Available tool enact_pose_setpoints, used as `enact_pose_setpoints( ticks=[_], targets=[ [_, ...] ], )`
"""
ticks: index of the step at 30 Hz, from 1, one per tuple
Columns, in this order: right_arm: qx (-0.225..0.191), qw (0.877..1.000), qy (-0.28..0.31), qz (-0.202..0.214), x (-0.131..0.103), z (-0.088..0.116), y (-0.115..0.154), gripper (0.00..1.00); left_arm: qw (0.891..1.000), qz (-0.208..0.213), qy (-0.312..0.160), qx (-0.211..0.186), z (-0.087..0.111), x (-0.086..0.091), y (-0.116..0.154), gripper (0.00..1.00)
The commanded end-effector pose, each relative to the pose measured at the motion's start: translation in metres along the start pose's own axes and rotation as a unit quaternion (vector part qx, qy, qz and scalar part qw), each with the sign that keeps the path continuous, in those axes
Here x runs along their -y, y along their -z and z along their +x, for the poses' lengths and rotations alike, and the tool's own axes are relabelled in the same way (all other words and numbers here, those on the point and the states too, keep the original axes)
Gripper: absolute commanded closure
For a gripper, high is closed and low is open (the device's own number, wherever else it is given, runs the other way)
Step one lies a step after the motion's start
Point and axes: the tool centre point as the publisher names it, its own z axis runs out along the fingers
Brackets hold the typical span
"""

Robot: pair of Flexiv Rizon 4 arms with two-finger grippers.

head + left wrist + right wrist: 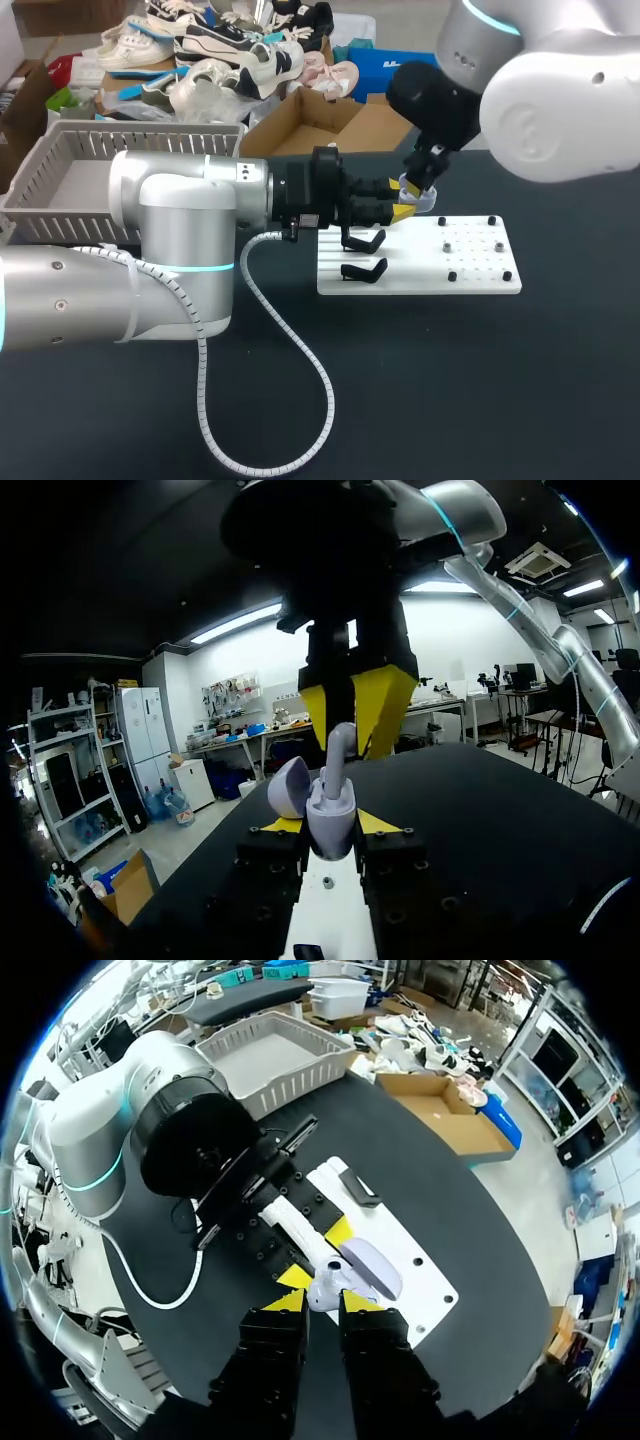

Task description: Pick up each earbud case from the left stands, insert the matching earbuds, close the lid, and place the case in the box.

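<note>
Grey basket [45,170] at upper left; at mid-frame the left pincer [330,825] pinches the open lavender earbud case [328,802] over the white board [480,283]; just right, the right pincer [320,1300] grips a white earbud [340,742] standing in that case; black worktop [450,400] beneath.

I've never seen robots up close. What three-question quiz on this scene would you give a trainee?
1. What does the left gripper hold between its fingers? A) a cup B) an earbud case C) a spoon
2. True or false: the case's lid is closed.
3. Fill in: the right gripper pinches an ____ just above the case.
Key: 1 B; 2 false, the lid stands open; 3 earbud.
</note>
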Motion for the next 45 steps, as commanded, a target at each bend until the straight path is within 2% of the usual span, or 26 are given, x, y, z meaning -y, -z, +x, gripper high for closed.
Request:
enact_pose_setpoints(
  ticks=[1,23,28,31,45],
  targets=[
    [-0.004,1.0,0.0,-0.002,0.002,-0.005,-0.003,1.0,1.0,-0.004,-0.001,0.0,0.0,0.001,-0.001,1.0],
    [-0.011,1.0,-0.004,-0.001,0.005,-0.005,-0.007,1.0,1.0,-0.004,-0.001,0.0,0.0,0.001,-0.001,1.0],
    [-0.018,1.0,-0.001,0.002,0.004,-0.006,-0.008,1.0,1.0,-0.004,-0.001,0.0,0.0,0.001,-0.001,1.0],
    [-0.028,0.999,0.005,0.017,0.003,-0.007,-0.01,1.0,1.0,-0.004,-0.001,0.0,0.0,0.001,-0.001,1.0],
    [-0.041,0.999,0.006,0.018,0.001,-0.008,-0.015,1.0,1.0,-0.004,-0.001,0.0,0.0,0.001,-0.001,1.0]
  ],
)
